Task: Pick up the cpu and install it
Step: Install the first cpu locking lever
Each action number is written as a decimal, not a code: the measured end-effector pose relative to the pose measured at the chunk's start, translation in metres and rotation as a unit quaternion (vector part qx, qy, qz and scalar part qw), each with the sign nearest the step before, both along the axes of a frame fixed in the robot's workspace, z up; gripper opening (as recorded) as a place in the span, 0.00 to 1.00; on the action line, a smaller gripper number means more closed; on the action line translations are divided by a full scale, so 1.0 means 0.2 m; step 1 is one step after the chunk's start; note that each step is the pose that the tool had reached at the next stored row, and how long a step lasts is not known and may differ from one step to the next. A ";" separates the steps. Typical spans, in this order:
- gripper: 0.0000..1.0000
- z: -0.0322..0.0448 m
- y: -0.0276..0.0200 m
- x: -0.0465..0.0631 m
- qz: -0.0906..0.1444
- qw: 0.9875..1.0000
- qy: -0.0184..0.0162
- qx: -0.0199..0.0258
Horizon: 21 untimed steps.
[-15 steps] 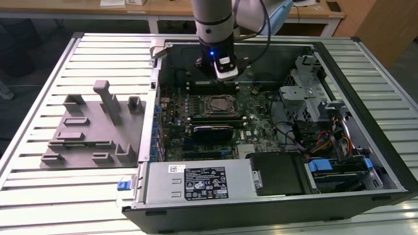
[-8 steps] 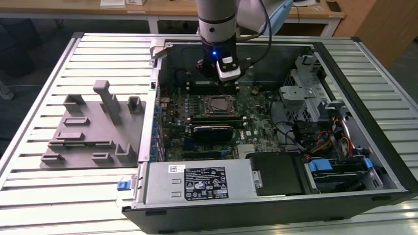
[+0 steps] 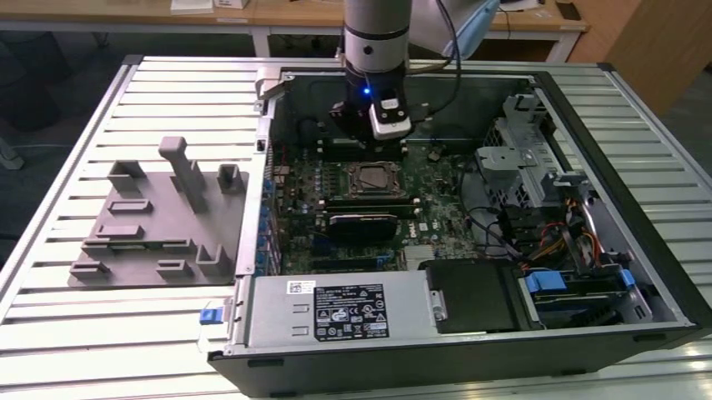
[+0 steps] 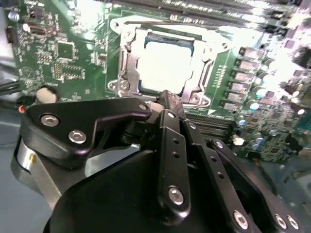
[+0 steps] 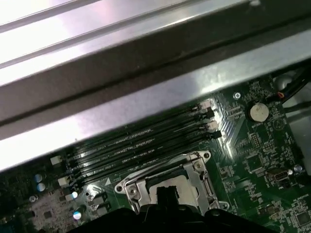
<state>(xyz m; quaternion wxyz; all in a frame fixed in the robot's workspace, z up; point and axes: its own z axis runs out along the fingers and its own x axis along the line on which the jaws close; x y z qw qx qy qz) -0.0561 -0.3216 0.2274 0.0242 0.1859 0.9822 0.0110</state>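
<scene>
Cpu (image 4: 163,65): lying in its socket (image 4: 127,63), motherboard centre.
Hand (image 4: 167,97): fingers pressed together, empty, just above the chip's edge.
Risk: a sideways nudge could unseat it and bend pins.

one cpu (image 4: 163,65), memory slots (image 5: 146,143) on both sides of it

The exterior view is looking down from high up at the whole open computer (image 3: 468,208). Both wrist views are looking from very close at the socket (image 4: 163,65) (image 5: 167,187).
</scene>
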 end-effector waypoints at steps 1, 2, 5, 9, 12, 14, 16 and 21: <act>0.11 -0.001 -0.008 0.00 0.000 1.000 0.002 -0.001; 0.11 -0.003 -0.018 0.00 0.000 1.000 0.005 -0.002; 0.11 -0.006 -0.055 0.01 0.000 1.000 0.009 -0.003; 0.11 -0.009 -0.094 0.01 0.000 1.000 0.012 -0.005; 0.11 -0.010 -0.109 0.01 0.000 1.000 0.012 -0.006; 0.11 -0.010 -0.113 0.01 0.000 1.000 0.012 -0.006; 0.11 -0.010 -0.113 0.01 0.000 1.000 0.012 -0.006; 0.11 -0.003 -0.114 0.01 0.000 1.000 0.013 -0.006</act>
